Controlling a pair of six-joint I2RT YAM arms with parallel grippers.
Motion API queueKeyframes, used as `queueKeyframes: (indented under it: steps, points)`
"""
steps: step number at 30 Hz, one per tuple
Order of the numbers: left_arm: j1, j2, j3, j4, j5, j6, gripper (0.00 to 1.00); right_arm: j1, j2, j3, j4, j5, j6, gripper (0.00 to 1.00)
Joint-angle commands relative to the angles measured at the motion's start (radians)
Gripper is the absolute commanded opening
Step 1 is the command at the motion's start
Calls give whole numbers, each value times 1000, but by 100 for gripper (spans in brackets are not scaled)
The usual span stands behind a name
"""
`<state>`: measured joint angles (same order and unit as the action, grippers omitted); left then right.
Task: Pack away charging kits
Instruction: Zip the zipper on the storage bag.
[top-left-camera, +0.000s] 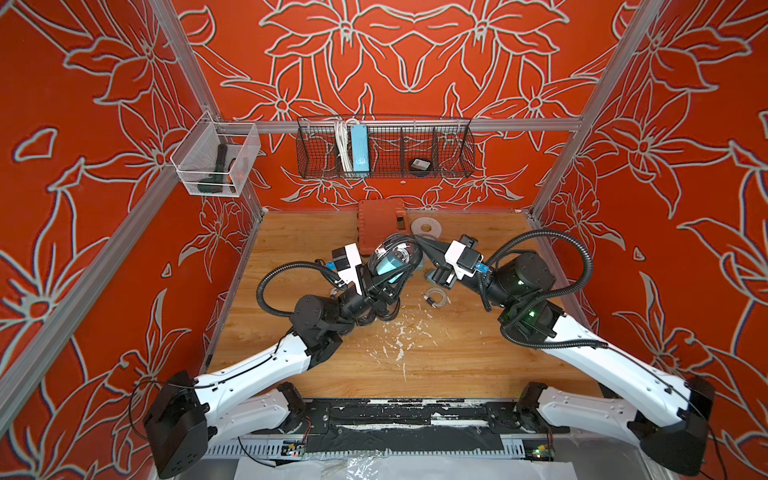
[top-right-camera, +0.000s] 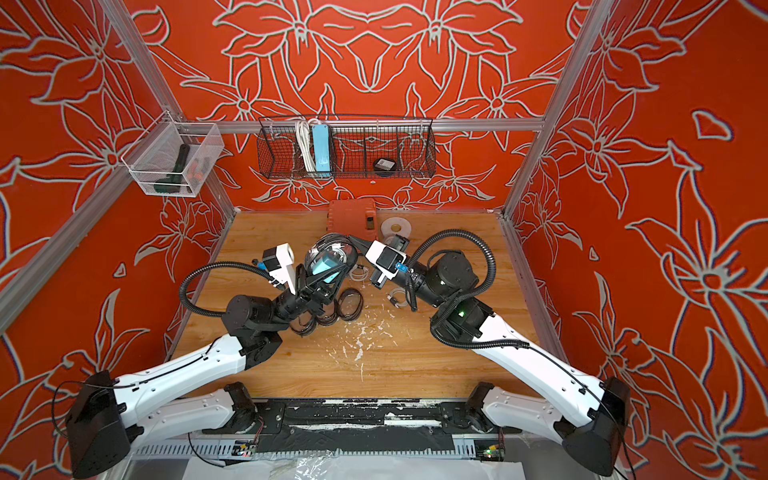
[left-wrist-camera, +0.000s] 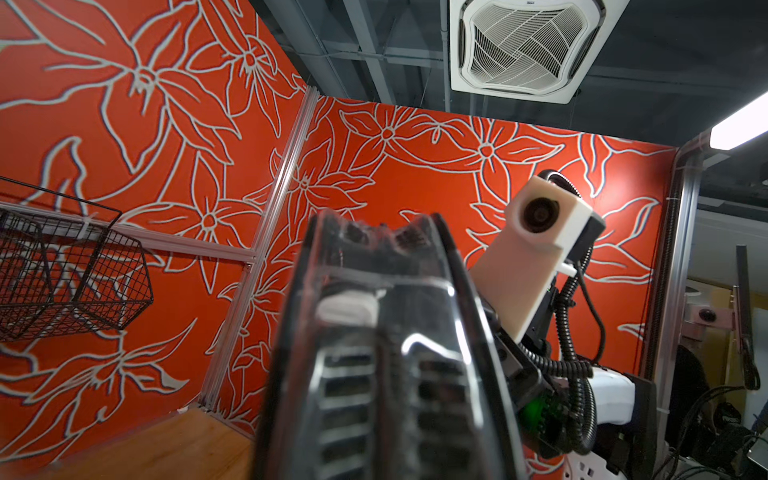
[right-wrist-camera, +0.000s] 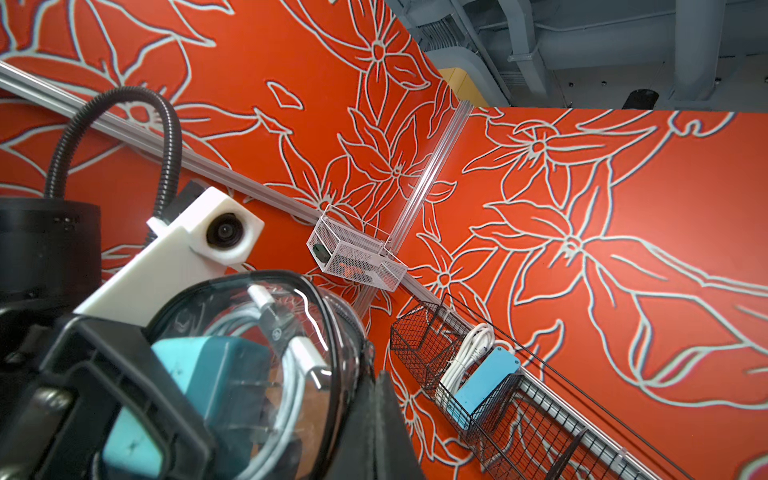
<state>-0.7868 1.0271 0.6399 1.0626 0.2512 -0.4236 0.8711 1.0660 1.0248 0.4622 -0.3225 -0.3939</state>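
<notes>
Where the filled pouch (top-left-camera: 400, 249) hangs: above the middle of the worktop (top-left-camera: 457, 357), between the two arms, with a teal plug (right-wrist-camera: 216, 374) and a coiled white cable (right-wrist-camera: 297, 376) showing through its clear face.
Left claw (top-left-camera: 394, 272): pinching the pouch's lower end.
Right claw (top-left-camera: 417, 240): pressed together at the pouch's far rim; whether it grips the zip is hidden.
Done, by my reading: this kit is bagged; a dark round thing (top-left-camera: 419, 165) in the wire basket (top-left-camera: 467, 160) may be another kit already stored.
To do: close and shelve this pouch; empty pouches (top-right-camera: 351, 301) and a loose cable (top-left-camera: 435, 297) lie on the worktop.
</notes>
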Motion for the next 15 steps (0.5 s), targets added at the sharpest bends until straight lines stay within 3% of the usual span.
queueKeyframes:
  steps: [1,8,15]
  points:
    - [-3,-77,28,-106,-25,19,0,3,-15,52,-131,16,-104,0]
    - [-3,-144,91,-525,28,89,0,-56,-17,114,-245,-1,-153,0]
    - [-3,-169,96,-775,98,136,0,-97,-8,160,-345,-63,-196,0]
